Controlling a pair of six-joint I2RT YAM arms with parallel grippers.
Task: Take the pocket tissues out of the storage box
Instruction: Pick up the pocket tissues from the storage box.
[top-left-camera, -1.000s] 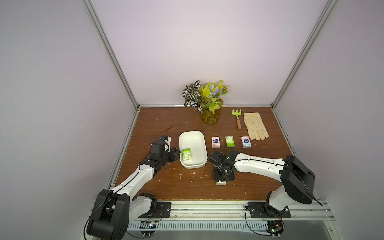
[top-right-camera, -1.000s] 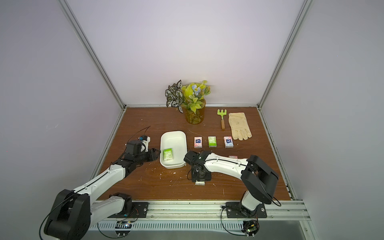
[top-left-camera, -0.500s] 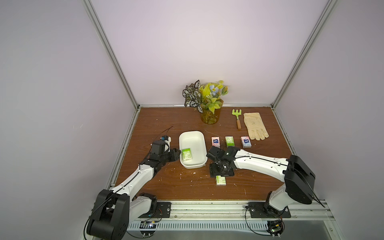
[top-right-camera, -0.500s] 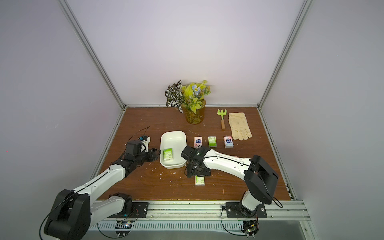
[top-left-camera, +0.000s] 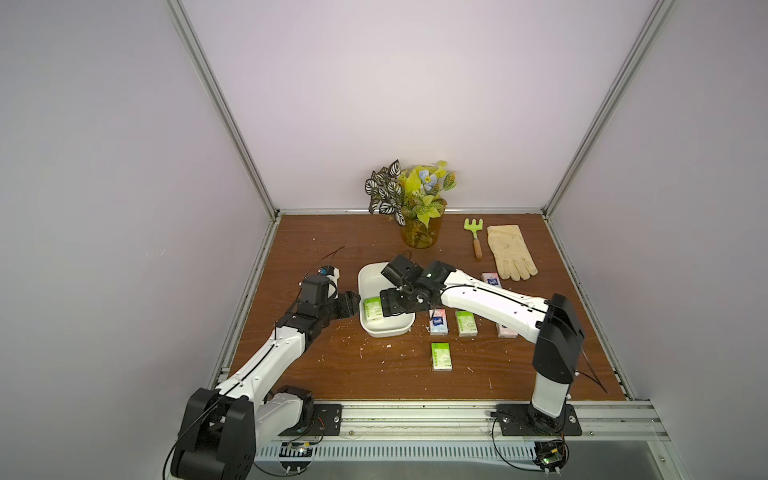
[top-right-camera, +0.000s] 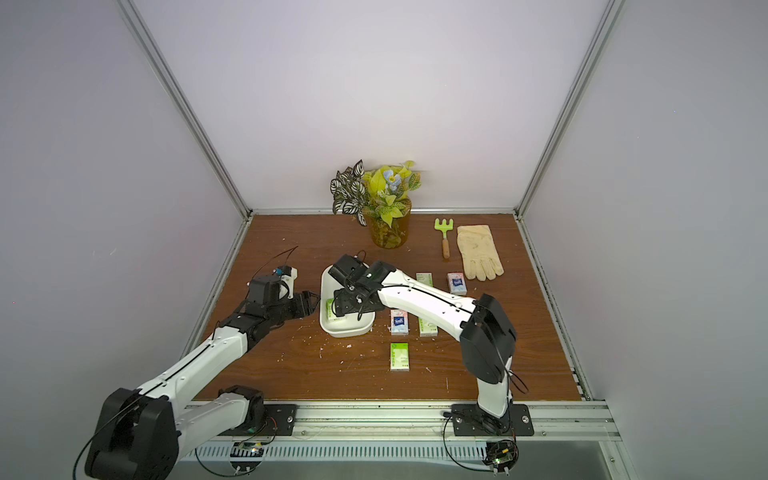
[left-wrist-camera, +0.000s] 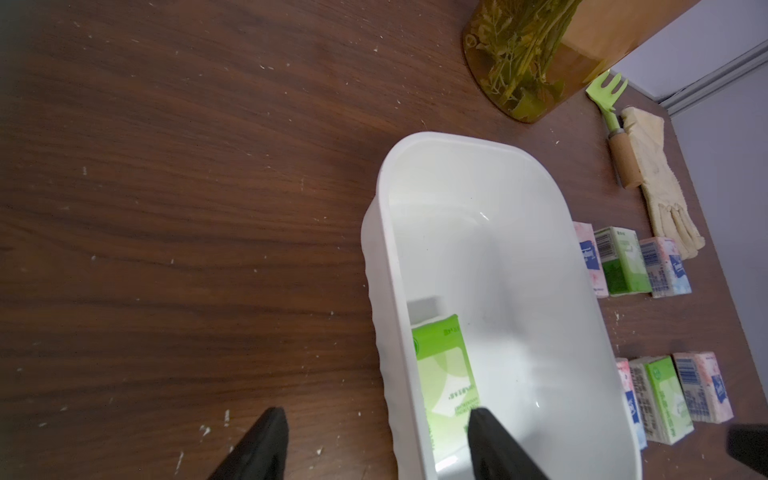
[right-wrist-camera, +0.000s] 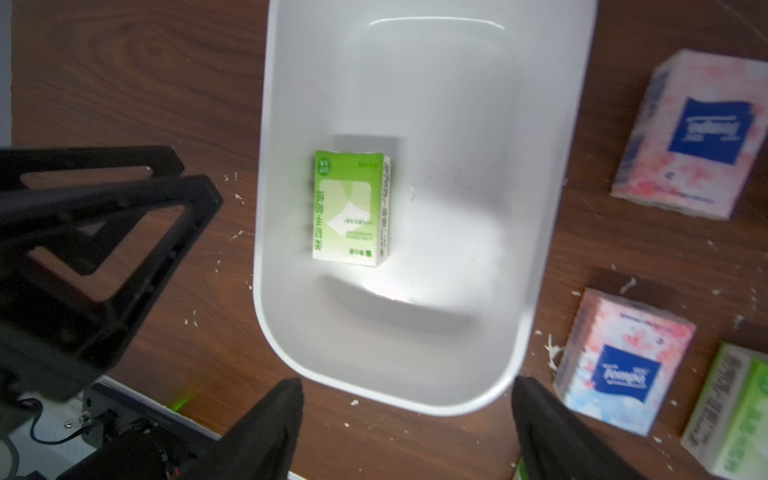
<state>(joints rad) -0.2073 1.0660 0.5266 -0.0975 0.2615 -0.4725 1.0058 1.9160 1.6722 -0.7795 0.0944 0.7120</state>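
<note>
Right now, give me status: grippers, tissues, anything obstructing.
Left gripper open, just outside storage box wall. Right gripper open, empty, over box. One green tissue packet inside, by left gripper.

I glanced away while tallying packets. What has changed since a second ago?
The right pincer opened, leaving a green packet lying nearest the robot. It then swung away to above the box, where it hangs empty. Unchanged: the left pincer beside the box, the packet in the box and the other packets.
</note>
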